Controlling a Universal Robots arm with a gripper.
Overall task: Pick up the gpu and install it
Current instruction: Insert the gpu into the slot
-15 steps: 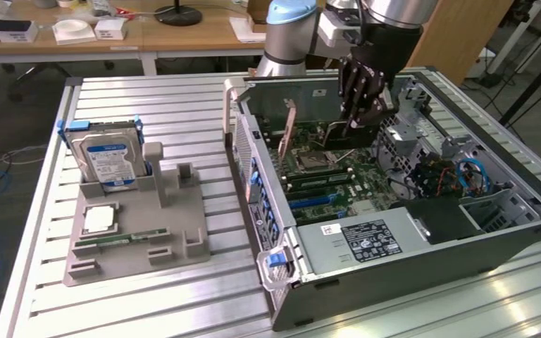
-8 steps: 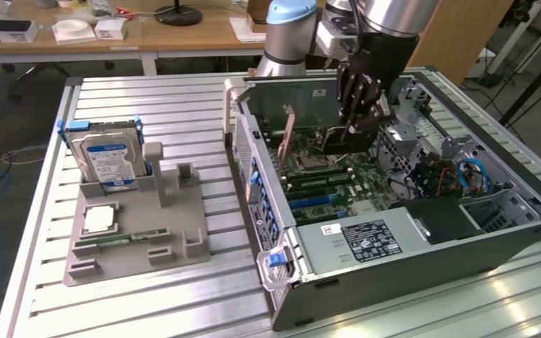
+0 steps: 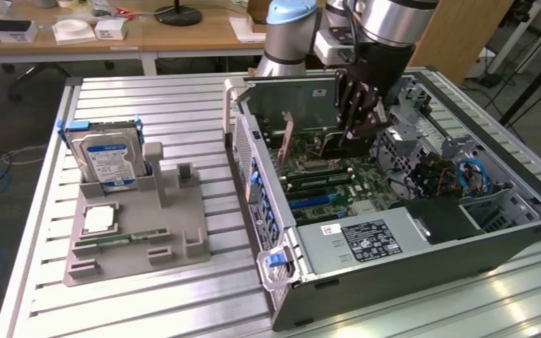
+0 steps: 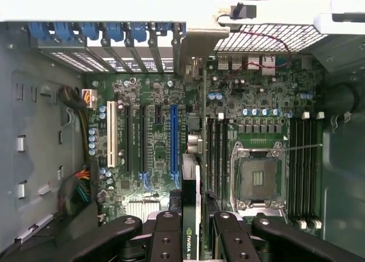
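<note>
The gpu [image 4: 191,165] shows edge-on in the wrist view: a thin dark edge with an NVIDIA label, well short of the case's rear slot openings. My gripper [image 4: 192,230] is opening around it, a black finger [image 4: 165,239] on either face. The card hangs over the green motherboard [image 4: 148,102], right beside the long blue slot [image 4: 174,139]. Whether its edge touches the slot I cannot tell. In the exterior view my gripper [image 3: 359,130] reaches down into the open computer case [image 3: 496,239], with the gpu [image 3: 322,144] under it near the case's back wall.
On the exterior view's left, a grey holder tray [image 3: 181,218] carries an upright hard drive [image 3: 109,158], a processor chip [image 3: 99,218] and a memory stick [image 3: 120,239]. Inside the case are the power supply [image 3: 365,239], cables [image 3: 468,176] and an empty processor socket [image 4: 259,179].
</note>
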